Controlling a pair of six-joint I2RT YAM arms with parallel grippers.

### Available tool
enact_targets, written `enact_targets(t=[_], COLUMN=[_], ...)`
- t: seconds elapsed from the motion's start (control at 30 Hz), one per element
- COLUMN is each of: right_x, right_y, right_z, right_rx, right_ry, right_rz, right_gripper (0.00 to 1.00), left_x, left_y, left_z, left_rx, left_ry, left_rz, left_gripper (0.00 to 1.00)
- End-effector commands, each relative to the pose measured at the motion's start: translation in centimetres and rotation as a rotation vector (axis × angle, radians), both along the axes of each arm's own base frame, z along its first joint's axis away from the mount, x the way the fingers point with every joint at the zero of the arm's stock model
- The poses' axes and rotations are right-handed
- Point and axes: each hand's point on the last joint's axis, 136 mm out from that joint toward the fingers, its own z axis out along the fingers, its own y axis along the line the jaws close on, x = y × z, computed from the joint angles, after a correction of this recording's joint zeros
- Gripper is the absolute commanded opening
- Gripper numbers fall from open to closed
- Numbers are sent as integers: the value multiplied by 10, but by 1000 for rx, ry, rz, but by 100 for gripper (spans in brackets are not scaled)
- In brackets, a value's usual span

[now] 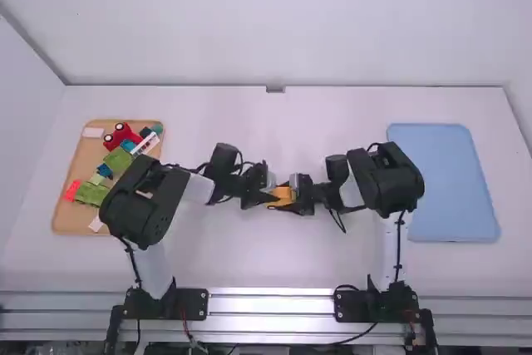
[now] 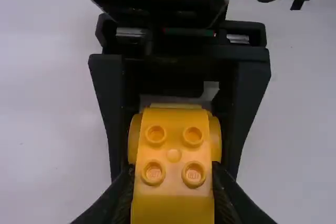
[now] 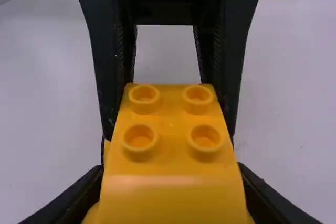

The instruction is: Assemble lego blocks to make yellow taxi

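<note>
Yellow taxi bodywork [image 1: 284, 196] is held above the middle of the worktop [image 1: 224, 259], gripped from both sides by a pair of robot arms. The left hand [image 2: 173, 184] is closed on one end, a finger pressed to each flank; the opposite end is clamped the same way by the right hand [image 3: 172, 182]. Four round studs are seen on the upper face in each wrist view. Whether one block or several are held cannot be told.

The handing of the yellow bodywork from the left hand to the right appears to be the step in hand. The left hand's opening is called for next, with both ends kept level, so that the piece is left in the right; a slip could result from a tilt.

Red [image 1: 121, 136], green [image 1: 91, 193] and other coloured pieces are laid out on a wooden tray [image 1: 60, 215] at left; a blue mat [image 1: 453, 184] is set at right.
</note>
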Motion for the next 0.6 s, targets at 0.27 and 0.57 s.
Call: enact_targets(t=[0.27, 0.57], right_x=[9, 8], right_y=[2, 3], right_z=[-3, -3], right_rx=[-18, -18], right_ry=[-3, -3], right_rz=[-19, -16], right_gripper=[40, 40], left_x=[-9, 0], left_y=[8, 4], left_z=[-56, -34], left_rx=[203, 185], left_ry=[149, 99], left_rz=[105, 102], left_gripper=[17, 34])
